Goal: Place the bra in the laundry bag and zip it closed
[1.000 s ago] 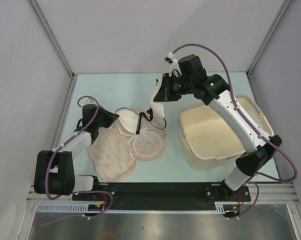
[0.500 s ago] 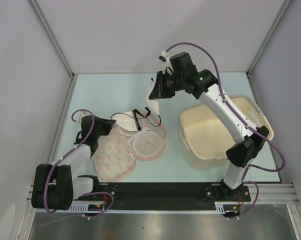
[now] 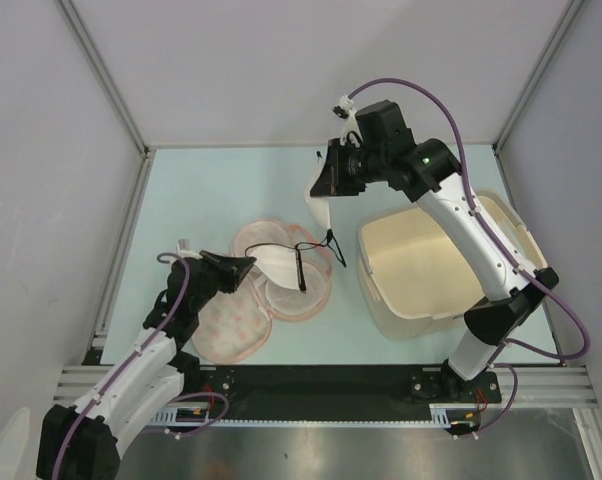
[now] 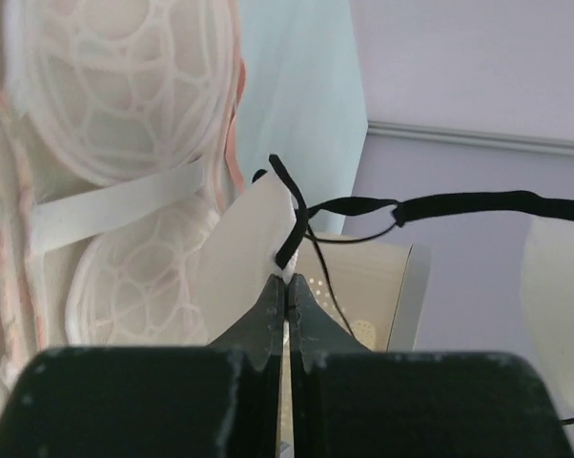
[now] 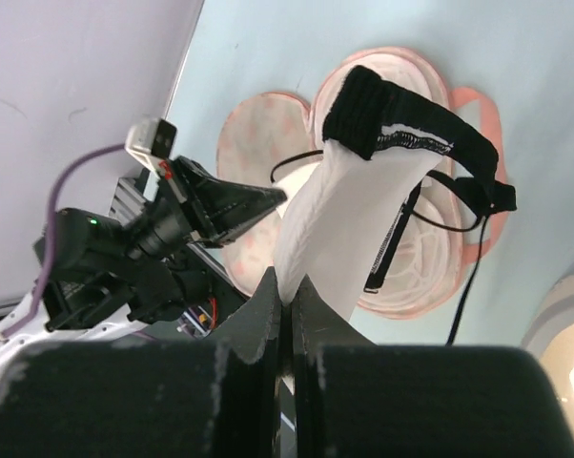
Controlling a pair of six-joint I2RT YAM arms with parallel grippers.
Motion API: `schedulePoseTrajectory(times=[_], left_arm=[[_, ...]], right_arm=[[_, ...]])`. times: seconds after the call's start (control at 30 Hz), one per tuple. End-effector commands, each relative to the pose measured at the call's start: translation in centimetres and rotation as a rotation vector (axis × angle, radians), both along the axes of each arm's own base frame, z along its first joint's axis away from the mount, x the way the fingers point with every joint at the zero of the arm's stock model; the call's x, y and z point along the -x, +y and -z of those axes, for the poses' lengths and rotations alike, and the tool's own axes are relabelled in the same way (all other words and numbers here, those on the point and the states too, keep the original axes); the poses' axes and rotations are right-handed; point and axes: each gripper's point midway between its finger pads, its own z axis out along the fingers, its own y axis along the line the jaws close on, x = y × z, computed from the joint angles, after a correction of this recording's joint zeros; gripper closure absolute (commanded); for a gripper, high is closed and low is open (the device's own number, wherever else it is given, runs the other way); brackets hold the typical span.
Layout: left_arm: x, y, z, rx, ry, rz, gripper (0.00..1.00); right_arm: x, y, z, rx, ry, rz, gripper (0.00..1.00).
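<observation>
The bra hangs stretched between my two grippers above the open laundry bag (image 3: 224, 325). My left gripper (image 3: 243, 268) is shut on the edge of one cream cup (image 3: 272, 266); the left wrist view shows this grip (image 4: 287, 281) on the cup (image 4: 239, 243). My right gripper (image 3: 321, 190) is shut on the other cup (image 3: 319, 208), held higher at the back; the right wrist view shows the pinch (image 5: 287, 286) on that cup (image 5: 349, 215). Black straps (image 3: 303, 255) dangle between the cups. The peach bag lies flat, its mesh lining (image 4: 115, 86) facing up.
A cream plastic basket (image 3: 431, 265) stands right of the bag, under my right arm. Grey walls and metal frame posts enclose the table (image 3: 231, 190) at the left, back and right. A black rail runs along the near edge.
My left gripper has moved right and toward the near edge, over the bag, with a bra cup in it. My right gripper has shifted slightly while holding the other cup up.
</observation>
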Motion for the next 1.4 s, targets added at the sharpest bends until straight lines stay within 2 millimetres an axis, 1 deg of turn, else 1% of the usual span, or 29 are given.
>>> schedulePoseTrajectory(times=[0.0, 0.07, 0.13, 0.17, 0.27, 0.33, 0.37, 0.43, 0.47, 0.5, 0.53, 0.57, 0.6, 0.63, 0.67, 0.77, 0.8, 0.83, 0.87, 0.9, 0.93, 0.97, 1.0, 1.03, 1.07, 1.1, 1.13, 1.23, 1.37], left_arm=[[1.4, 0.1, 3.2, 0.077, 0.136, -0.089, 1.0], [2.0, -1.0, 4.2, 0.081, 0.189, -0.088, 1.0], [1.8, -1.1, 5.2, 0.092, 0.208, -0.137, 1.0], [1.9, -2.0, 5.8, 0.128, 0.243, -0.138, 1.0], [2.3, -3.3, 6.6, 0.139, 0.288, -0.128, 1.0], [2.8, -3.3, 7.7, 0.124, 0.333, -0.158, 1.0], [3.9, -3.2, 8.8, 0.108, 0.39, -0.17, 1.0], [4.6, -2.9, 9.2, 0.08, 0.42, -0.172, 1.0], [5.5, -2.4, 10.2, 0.04, 0.467, -0.172, 0.98], [5.8, -2.2, 10.2, 0.031, 0.475, -0.171, 0.93], [6.0, -2.1, 9.8, 0.037, 0.468, -0.164, 0.83], [7.0, -1.7, 10.4, 0.013, 0.509, -0.159, 0.57], [7.4, -1.5, 10.5, 0.006, 0.52, -0.156, 0.38], [7.7, -1.5, 9.9, 0.014, 0.517, -0.146, 0.13], [8.6, -1.0, 10.4, -0.013, 0.553, -0.144, 0.01], [9.2, -0.5, 9.2, -0.063, 0.518, -0.099, 0.01], [8.9, 0.0, 8.6, -0.092, 0.495, -0.108, 0.0], [8.3, -0.1, 6.5, -0.101, 0.443, -0.095, 0.0], [7.9, 0.6, 5.7, -0.188, 0.383, -0.056, 0.01], [6.6, 0.6, 2.7, -0.216, 0.293, -0.048, 0.01], [5.8, 0.7, 1.0, -0.269, 0.217, -0.025, 0.03], [4.3, 0.4, -1.1, -0.42, 0.061, 0.068, 0.04], [3.2, -0.3, -5.2, -0.453, -0.07, 0.106, 0.05], [2.3, -1.0, -7.7, -0.563, -0.229, 0.184, 0.04], [1.7, -1.9, -9.3, -0.597, -0.307, 0.227, 0.03], [2.1, -3.6, -12.1, -0.585, -0.43, 0.314, 0.02], [2.0, -4.7, -14.2, -0.612, -0.553, 0.35, 0.01], [3.1, -7.2, -17.8, -0.576, -0.713, 0.396, 0.01], [4.1, -9.1, -19.4, -0.577, -0.769, 0.383, 0.01]], right_arm=[[1.0, -0.5, -3.4, -0.055, -0.068, 0.018, 1.0], [1.0, -0.3, -3.3, -0.06, -0.07, 0.019, 1.0], [1.1, -0.2, -3.2, -0.059, -0.072, 0.018, 1.0], [1.2, -0.1, -2.9, -0.057, -0.064, 0.017, 1.0], [1.4, 0.2, -2.5, -0.059, -0.055, 0.01, 1.0], [1.6, 0.3, -2.5, -0.056, -0.058, 0.007, 1.0], [1.8, 0.4, -2.4, -0.053, -0.056, 0.004, 1.0], [2.0, 0.6, -2.2, -0.052, -0.049, -0.004, 1.0], [2.2, 0.6, -2.0, -0.048, -0.044, -0.007, 1.0], [2.2, 0.6, -1.5, -0.042, -0.032, -0.009, 1.0], [2.3, 0.6, -1.3, -0.04, -0.023, -0.007, 1.0], [2.3, 0.6, -1.0, -0.035, -0.011, -0.005, 1.0], [2.3, 0.6, -0.7, -0.032, -0.003, -0.003, 1.0], [2.3, 0.7, -0.6, -0.033, 0.008, 0.006, 1.0], [2.1, 0.8, -0.3, -0.029, 0.017, 0.012, 1.0], [1.9, 1.1, 0.2, -0.026, 0.048, 0.021, 1.0], [1.9, 1.4, 0.7, -0.016, 0.063, 0.023, 1.0], [1.7, 1.4, 0.5, -0.014, 0.06, 0.036, 1.0], [1.8, 1.5, 0.8, -0.008, 0.079, 0.048, 1.0], [1.6, 1.6, 1.2, -0.001, 0.091, 0.056, 1.0], [1.5, 1.8, 1.2, 0.001, 0.095, 0.068, 0.97], [1.5, 1.8, 1.4, -0.001, 0.12, 0.09, 0.97], [1.5, 1.9, 1.5, -0.003, 0.134, 0.099, 0.97], [1.3, 2.0, 1.8, -0.002, 0.147, 0.108, 0.97], [1.4, 2.1, 1.9, -0.01, 0.171, 0.125, 0.98], [1.2, 2.2, 2.3, -0.003, 0.184, 0.145, 0.99], [1.3, 2.3, 2.5, -0.001, 0.197, 0.153, 1.0], [1.1, 2.5, 2.9, 0.016, 0.22, 0.205, 1.0], [0.5, 2.1, 3.1, 0.026, 0.218, 0.294, 1.0]])
